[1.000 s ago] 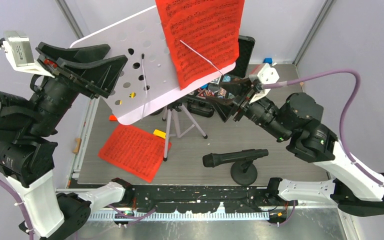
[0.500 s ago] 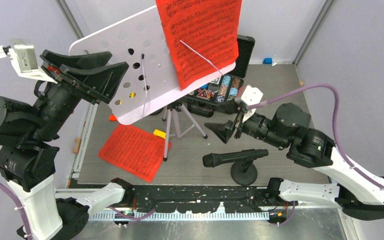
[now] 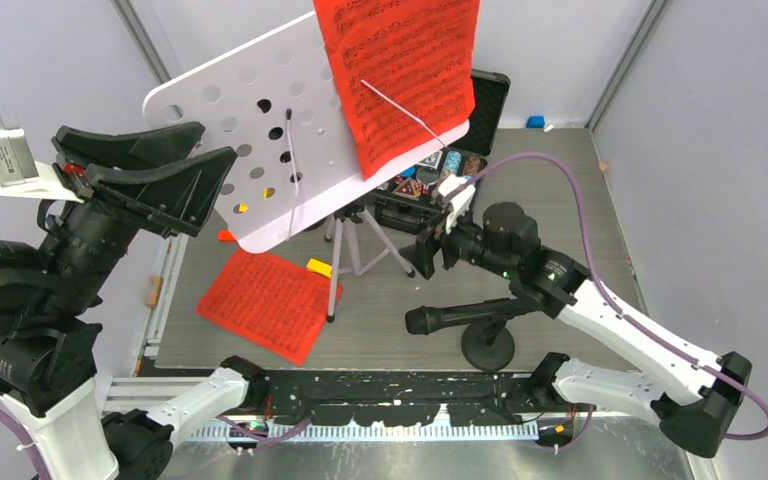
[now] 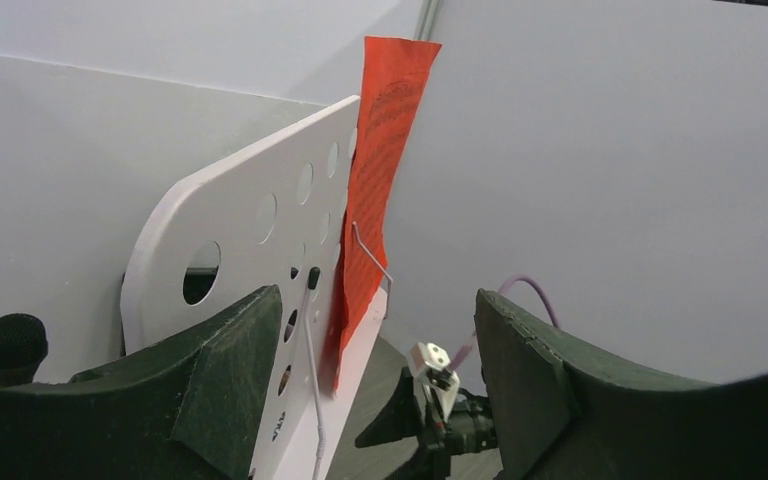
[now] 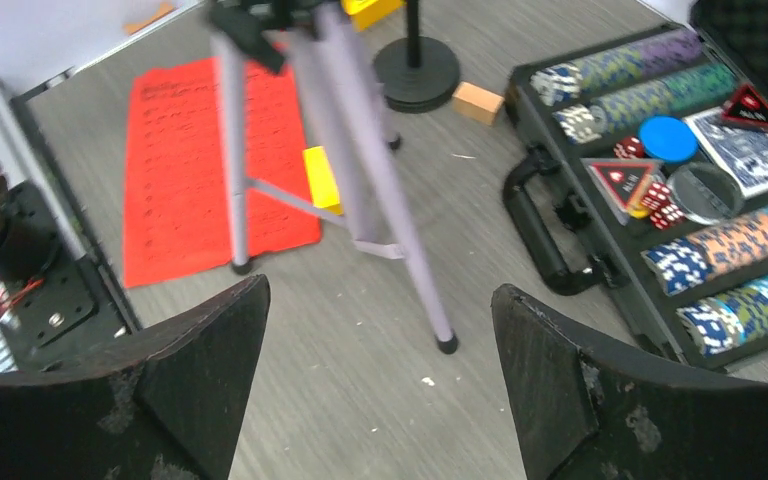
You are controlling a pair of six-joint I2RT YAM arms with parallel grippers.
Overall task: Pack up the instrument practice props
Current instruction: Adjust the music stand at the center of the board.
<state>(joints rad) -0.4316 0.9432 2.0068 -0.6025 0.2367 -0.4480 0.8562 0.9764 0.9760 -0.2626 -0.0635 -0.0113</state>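
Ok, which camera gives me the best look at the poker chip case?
The right wrist view: the open poker chip case lies close, its contents plain. The top external view shows part of its lid, its handle and much of the inside, the rest behind the music rack. The left wrist view shows none of it.

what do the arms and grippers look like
The left arm and right arm have white link shells and black joints. The left gripper and right gripper each have two broad black wedge fingers, the right's scuffed. A purple cable runs to the right wrist.
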